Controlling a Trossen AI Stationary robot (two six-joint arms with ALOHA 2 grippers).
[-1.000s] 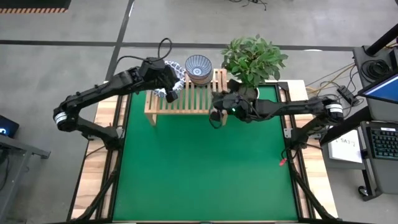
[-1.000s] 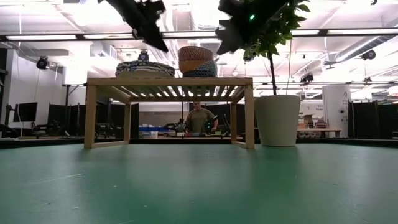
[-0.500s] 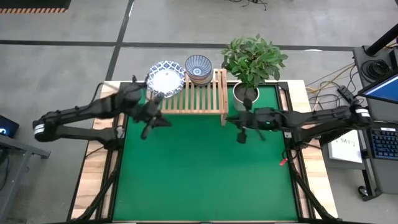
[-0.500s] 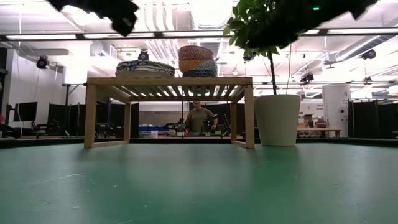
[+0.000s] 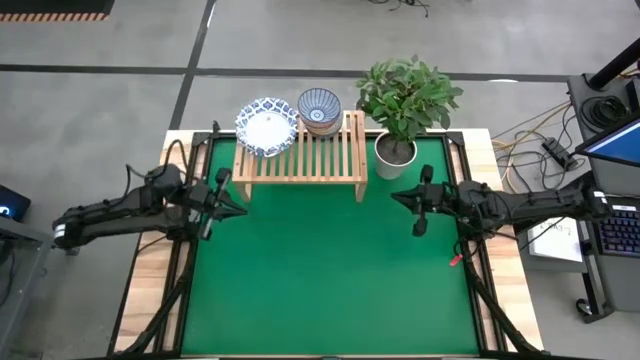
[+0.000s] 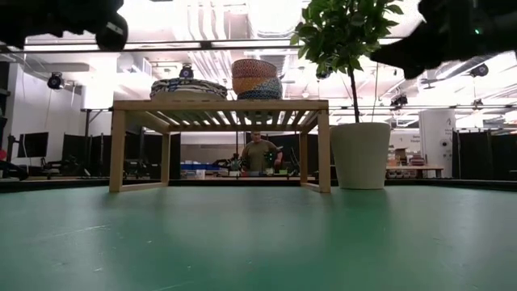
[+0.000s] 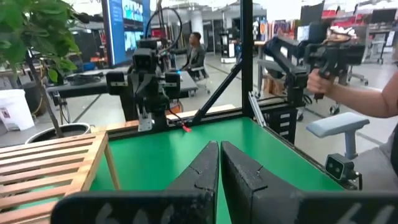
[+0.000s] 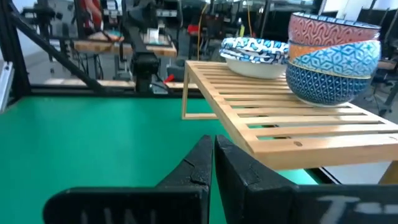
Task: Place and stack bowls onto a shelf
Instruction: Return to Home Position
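The light-wood shelf (image 5: 300,152) stands on its legs at the far side of the green table. On its slatted top rest a stack of wide white bowls with blue patterns (image 5: 266,125) (image 8: 252,53) and a stack of smaller bowls (image 5: 319,108) (image 8: 333,56), a grey-blue one lowest. My left gripper (image 5: 232,196) (image 7: 219,163) hovers shut near the table's left edge, in front of the shelf's left end. My right gripper (image 5: 400,197) (image 8: 213,155) hovers shut near the right edge, in front of the plant pot. Both point level toward the table's middle and hold nothing.
A white pot with a leafy plant (image 5: 397,148) stands right of the shelf. The green mat (image 5: 320,270) in front of the shelf lies bare. Beyond the table a person (image 6: 258,155) stands, and another person's arm (image 7: 367,99) holds a handle device.
Both grippers have drawn back from above the shelf, the left toward the table's left edge and the right toward the right edge, both coming nearer and lower. Each has tipped from slanting down to pointing level. Both have stayed shut. The bowls have kept their places.
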